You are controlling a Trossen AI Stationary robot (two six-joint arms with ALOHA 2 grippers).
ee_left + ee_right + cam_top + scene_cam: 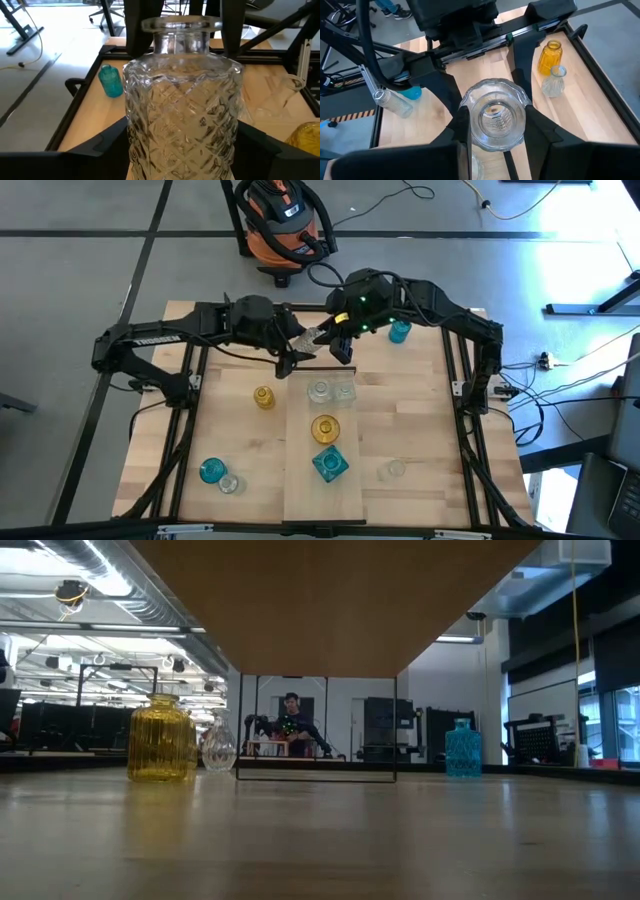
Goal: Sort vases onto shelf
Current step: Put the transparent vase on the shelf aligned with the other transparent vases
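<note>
Left end effector (300, 352): at far end of shelf (322, 480), fingers apart either side of clear cut-glass vase (182, 105) | Right end effector (492, 131): fingers clamped on that vase's neck from above | Shelf: clear pair, amber vase (324, 427), teal square vase (330, 464) | Worktop (420, 410): other vases scattered.

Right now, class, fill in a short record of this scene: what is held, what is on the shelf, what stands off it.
held: clear cut-glass vase
holder: right gripper, shut on it
left gripper: around the same vase
on shelf: clear pair, amber vase, teal square vase
off shelf: at least five loose vases
</note>
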